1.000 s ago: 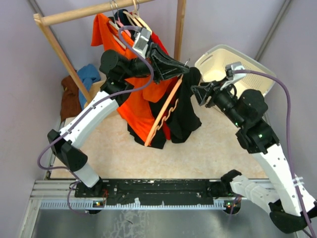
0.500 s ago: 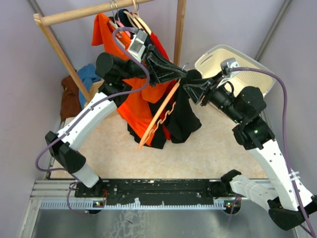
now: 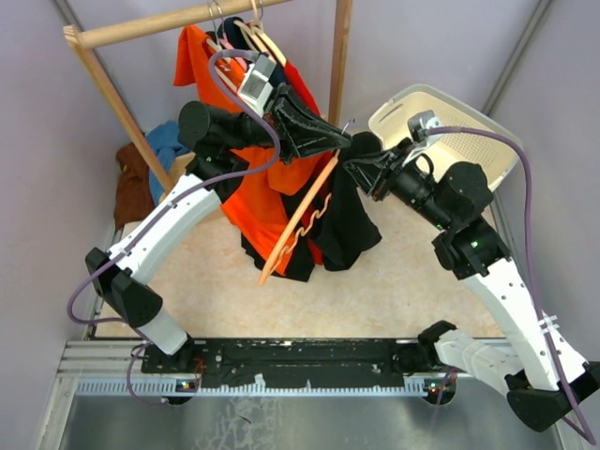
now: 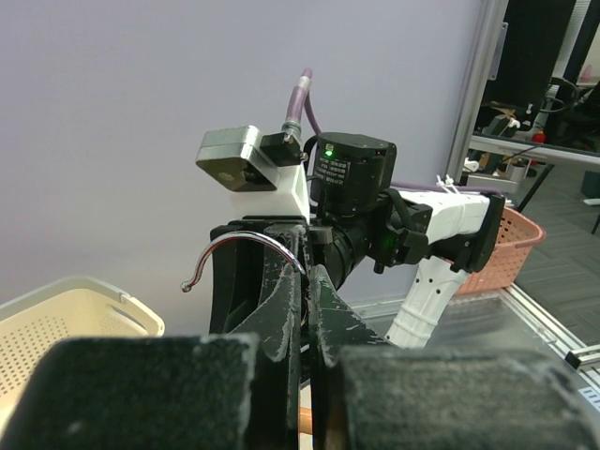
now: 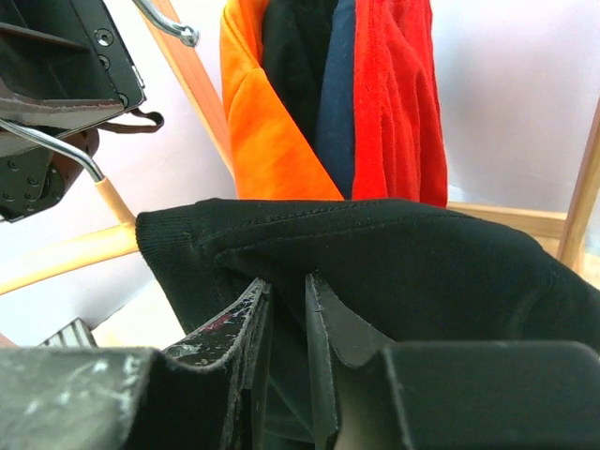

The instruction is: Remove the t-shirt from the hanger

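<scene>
A black t-shirt (image 3: 349, 225) hangs on a wooden hanger (image 3: 302, 208) that is tilted steeply, its low end toward the near left. My left gripper (image 3: 336, 141) is shut on the hanger's metal hook (image 4: 246, 244); in the left wrist view its jaws (image 4: 307, 274) are pressed together just under the hook. My right gripper (image 3: 358, 165) is at the shirt's top edge beside the hook. In the right wrist view the t-shirt (image 5: 394, 258) hangs behind its fingertips (image 5: 286, 286), which pinch a fold of the black cloth near the collar.
A wooden rack (image 3: 169, 23) at the back carries an orange shirt (image 3: 272, 202) and red and dark garments (image 5: 394, 94) on other hangers. A cream basket (image 3: 450, 122) stands at the back right. Blue and brown clothes (image 3: 155, 159) lie at the back left.
My right gripper moved left to the shirt's top edge and its jaws narrowed onto the cloth. The left arm shifted slightly left with the hook, and the hanger tilted more.
</scene>
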Robot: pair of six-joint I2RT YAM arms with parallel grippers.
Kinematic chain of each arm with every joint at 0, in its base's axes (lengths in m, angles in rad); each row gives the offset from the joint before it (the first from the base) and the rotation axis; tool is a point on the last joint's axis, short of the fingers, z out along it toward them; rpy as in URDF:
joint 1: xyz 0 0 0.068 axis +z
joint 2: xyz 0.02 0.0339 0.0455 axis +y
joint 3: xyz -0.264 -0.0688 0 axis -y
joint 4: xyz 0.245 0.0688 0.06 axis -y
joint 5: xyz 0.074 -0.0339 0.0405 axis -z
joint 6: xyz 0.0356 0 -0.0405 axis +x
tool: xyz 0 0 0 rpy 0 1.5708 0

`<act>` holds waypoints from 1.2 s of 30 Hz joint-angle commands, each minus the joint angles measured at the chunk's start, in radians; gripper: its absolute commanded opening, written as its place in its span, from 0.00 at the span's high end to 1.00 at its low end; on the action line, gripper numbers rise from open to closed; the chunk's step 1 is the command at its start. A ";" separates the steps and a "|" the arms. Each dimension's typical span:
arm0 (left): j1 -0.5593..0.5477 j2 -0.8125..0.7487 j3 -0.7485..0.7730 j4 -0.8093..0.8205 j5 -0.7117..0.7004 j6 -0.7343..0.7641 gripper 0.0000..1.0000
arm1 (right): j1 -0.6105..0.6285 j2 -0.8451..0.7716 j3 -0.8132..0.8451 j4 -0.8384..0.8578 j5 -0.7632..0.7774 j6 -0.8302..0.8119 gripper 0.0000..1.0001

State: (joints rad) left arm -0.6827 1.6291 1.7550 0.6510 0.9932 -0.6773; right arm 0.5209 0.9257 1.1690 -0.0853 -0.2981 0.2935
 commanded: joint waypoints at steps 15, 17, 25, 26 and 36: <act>0.003 -0.058 -0.019 -0.076 0.011 0.042 1.00 | 0.007 -0.073 0.003 0.010 0.374 -0.011 1.00; 0.003 -0.075 -0.031 -0.070 0.022 0.033 1.00 | 0.007 -0.060 0.023 -0.019 0.432 -0.026 1.00; 0.003 -0.147 -0.072 -0.033 0.037 -0.013 1.00 | 0.007 -0.039 0.000 -0.012 0.538 -0.036 1.00; 0.003 -0.153 -0.074 -0.033 0.042 -0.017 1.00 | 0.007 -0.038 -0.005 -0.007 0.551 -0.042 1.00; 0.005 -0.236 -0.087 -0.072 0.042 -0.005 1.00 | -0.007 0.014 0.013 0.032 0.656 -0.155 1.00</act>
State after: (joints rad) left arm -0.6827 1.4422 1.6745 0.5789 1.0405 -0.6838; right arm 0.5205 0.9283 1.1400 -0.1425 0.2939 0.2008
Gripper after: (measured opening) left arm 0.015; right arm 0.006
